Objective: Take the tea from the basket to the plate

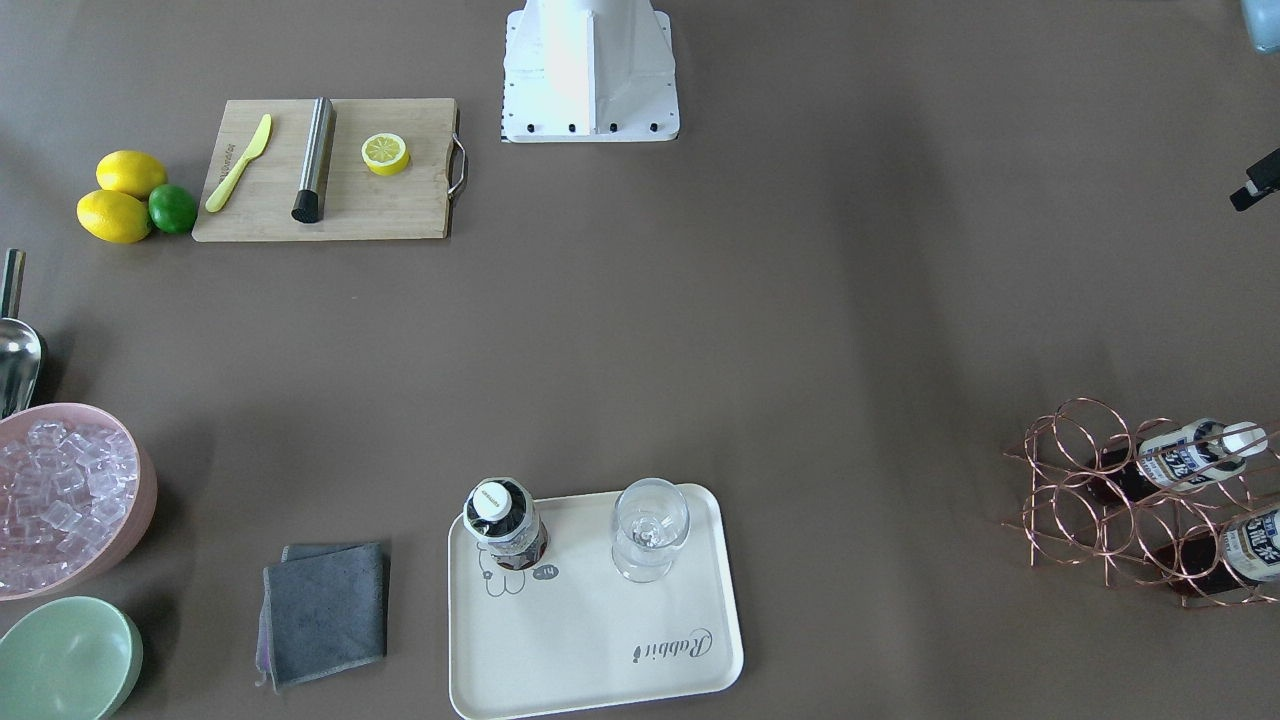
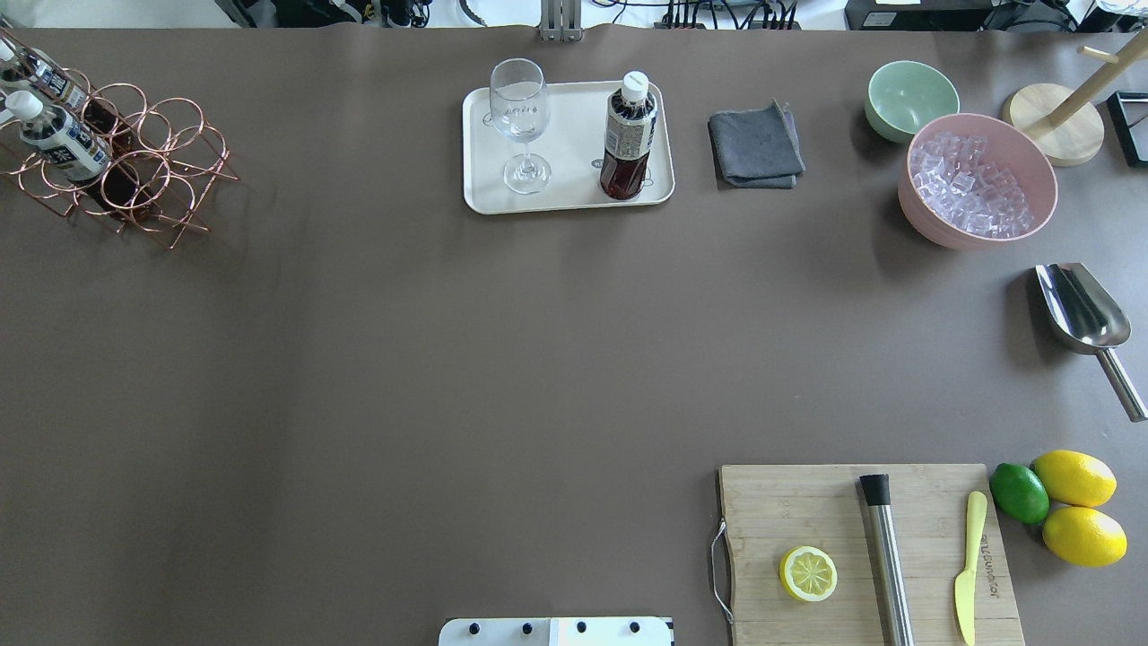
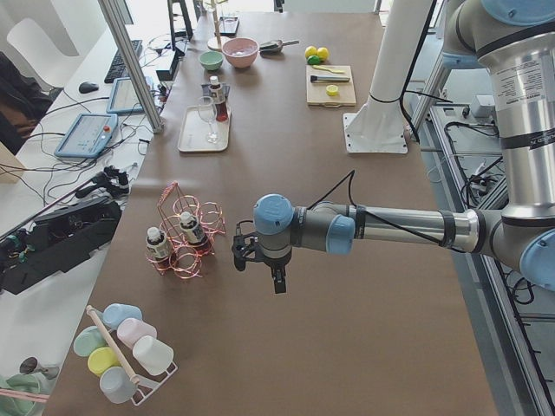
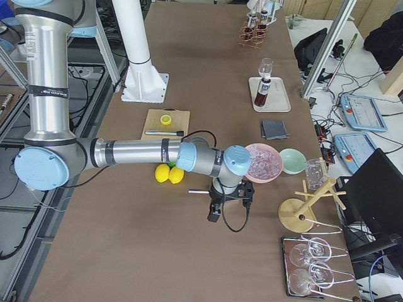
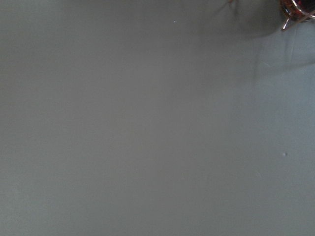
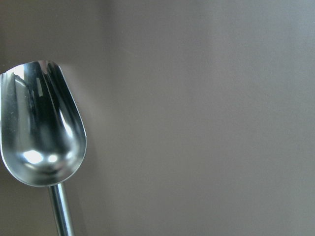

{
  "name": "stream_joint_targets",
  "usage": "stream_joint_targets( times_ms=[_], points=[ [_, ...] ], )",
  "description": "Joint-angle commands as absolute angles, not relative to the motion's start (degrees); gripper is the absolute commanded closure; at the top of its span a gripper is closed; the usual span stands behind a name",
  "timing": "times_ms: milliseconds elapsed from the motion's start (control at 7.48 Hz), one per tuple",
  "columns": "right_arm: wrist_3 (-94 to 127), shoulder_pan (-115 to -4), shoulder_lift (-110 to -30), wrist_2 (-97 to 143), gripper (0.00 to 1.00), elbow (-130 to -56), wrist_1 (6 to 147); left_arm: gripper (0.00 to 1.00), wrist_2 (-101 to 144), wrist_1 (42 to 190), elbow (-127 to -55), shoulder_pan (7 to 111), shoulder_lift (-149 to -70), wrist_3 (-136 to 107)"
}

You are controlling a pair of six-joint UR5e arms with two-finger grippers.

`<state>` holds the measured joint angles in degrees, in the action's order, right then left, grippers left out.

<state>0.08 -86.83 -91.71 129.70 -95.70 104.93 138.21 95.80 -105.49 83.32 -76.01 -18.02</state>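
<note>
Copper wire forms the basket [image 2: 143, 166] at the far left of the overhead view. Two more bottles [image 2: 63, 144] lie slanted in its cells, with their bases in the rings and their white caps pointing out toward the table's far-left corner. In the exterior left view the left gripper [image 3: 277, 284] hangs fingers-down over bare table just beside the basket. Its jaws are wide open.

Further right, at the table's far edge, sits the plate [image 2: 565, 193]. A wine glass [image 2: 520, 117] stands on its left half. The tea [image 2: 628, 135] stands on its right half, over the small bear drawing, apart from the glass. The tea is upright, so its long axis is vertical, with the base on the plate and the white cap pointing straight up.

Right of the plate come a folded grey cloth [image 2: 756, 148], a mint-green bowl [image 2: 910, 99] and a pink bowl [image 2: 978, 179] filled with ice cubes. A steel scoop [image 2: 1081, 309] lies nearer the robot, its handle pointing toward the robot. The right gripper [image 4: 214, 215] hangs above the table near the pink bowl, and its wrist camera looks down on the scoop. Its jaws are wide open.

At the near right a wooden board [image 2: 807, 502] carries a lemon half [image 2: 808, 573], a steel rod [image 2: 886, 556] and a yellow knife [image 2: 969, 565]. Two lemons [image 2: 1074, 478] and a lime [image 2: 1020, 493] lie beside it.
</note>
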Motion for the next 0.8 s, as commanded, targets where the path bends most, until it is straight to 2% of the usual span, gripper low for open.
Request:
stream_joint_targets(
  times_ms=[0,668],
  points=[
    [0.0,-86.8,-91.8,130.0,0.0,-95.5,105.0,0.01,138.1,95.7,-105.7,79.9,-77.0,-18.0],
    [0.2,-86.8,-91.9,130.2,0.0,-95.4,105.0,0.01,137.6,95.4,-105.3,80.6,-74.6,-9.0]
  ],
)
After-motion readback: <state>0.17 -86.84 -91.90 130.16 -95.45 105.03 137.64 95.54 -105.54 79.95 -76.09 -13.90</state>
